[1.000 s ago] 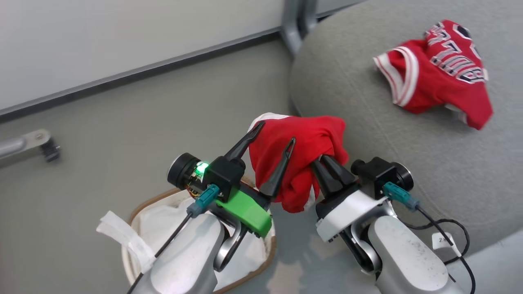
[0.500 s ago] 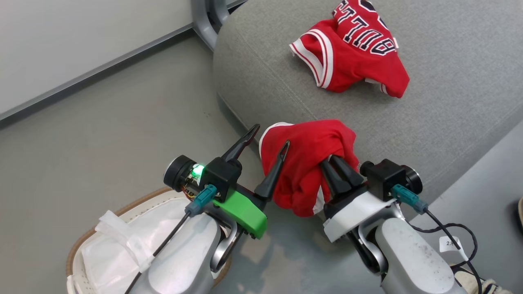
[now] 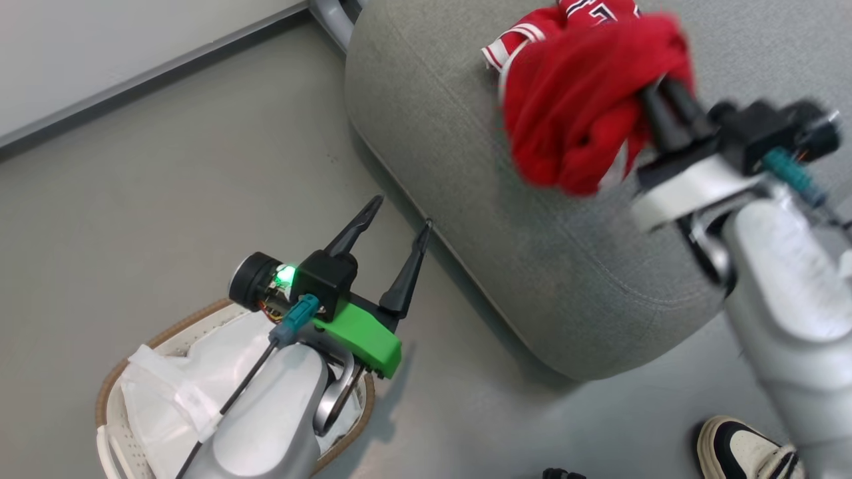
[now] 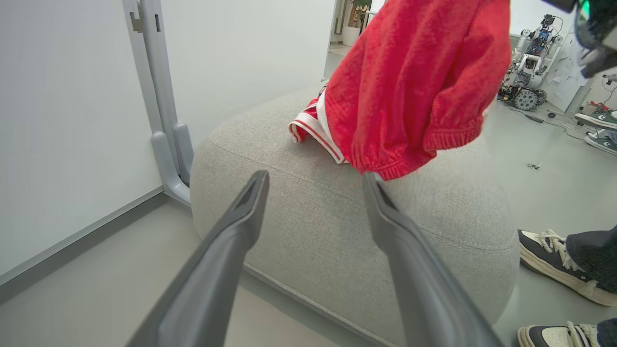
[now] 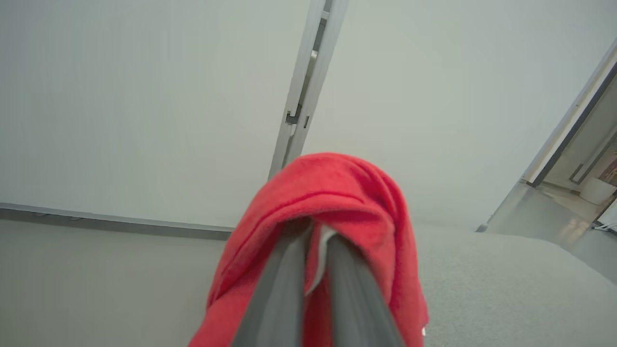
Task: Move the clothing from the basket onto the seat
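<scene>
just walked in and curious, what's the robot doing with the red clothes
It is emptying the basket onto the seat. The right tool is shut on a red garment, held over the seat near the jersey lying there. The left tool is open and empty, over the floor by the basket.

Head view overhead, downward; wrist views low; all share seat (image 3: pixel 459 173)

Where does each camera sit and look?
Head view: on the head, looking down at the grey fabric seat, white perforated basket, left gripper and right gripper.
Left wrist view: on that wrist, along its open fingers toward the seat.
Right wrist view: on that wrist, along shut fingers toward a white wall.
All share the soft red garment the right gripper holds.
</scene>
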Controlling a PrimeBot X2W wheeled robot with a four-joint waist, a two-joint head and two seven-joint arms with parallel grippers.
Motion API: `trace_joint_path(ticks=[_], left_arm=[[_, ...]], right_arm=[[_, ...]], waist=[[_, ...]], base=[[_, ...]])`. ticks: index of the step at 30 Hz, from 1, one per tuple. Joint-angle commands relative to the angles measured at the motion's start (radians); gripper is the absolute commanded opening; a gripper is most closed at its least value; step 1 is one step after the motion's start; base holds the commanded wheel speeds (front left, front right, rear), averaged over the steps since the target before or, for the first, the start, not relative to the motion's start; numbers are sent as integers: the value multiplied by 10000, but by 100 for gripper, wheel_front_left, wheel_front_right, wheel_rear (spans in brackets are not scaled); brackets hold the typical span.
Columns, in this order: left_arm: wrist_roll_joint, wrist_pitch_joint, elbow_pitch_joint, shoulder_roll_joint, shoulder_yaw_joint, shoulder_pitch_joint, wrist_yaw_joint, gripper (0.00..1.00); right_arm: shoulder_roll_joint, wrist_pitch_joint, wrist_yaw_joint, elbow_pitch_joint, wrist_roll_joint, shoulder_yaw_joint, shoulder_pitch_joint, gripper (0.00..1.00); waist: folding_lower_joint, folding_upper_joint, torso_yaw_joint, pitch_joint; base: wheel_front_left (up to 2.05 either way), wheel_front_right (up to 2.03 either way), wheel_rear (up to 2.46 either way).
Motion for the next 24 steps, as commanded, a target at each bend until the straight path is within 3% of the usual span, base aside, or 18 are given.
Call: trace_joint_path(ticks=[1,13,18,22,23,24], left_arm=[[131,-3,38,115,78,143,-24,100],[241,-3,339,131,-18,-470,-25,100],[265,-3,400,180,-95,-791,-26,100],[260,-3,359,252,-99,-948,-26,100],[267,-3,349,290,-107,-996,-26,100],[282,-3,337,309,-96,-1027,-26,100]], right_arm=[[-233,-17,-14,109,-110,-144,-532,0],[-1776,-16,-14,2556,-747,-1081,-3461,0],[-2028,-16,-14,3214,-1042,-1857,-3745,0],[-1858,-17,-14,3536,-1144,-2868,-3559,0],[-1820,-16,-14,3566,-1288,-3065,-3445,5],[-1759,-17,-14,3609,-1351,-3212,-3336,17]], waist=[[0,-1,136,264],[0,-1,1062,1451],[0,-1,1519,2038],[0,-1,1779,2489],[0,-1,1829,2598],[0,-1,1867,2670]], base=[[0,0,0],[0,0,0],[0,0,0],[0,0,0],[0,0,0],[0,0,0]])
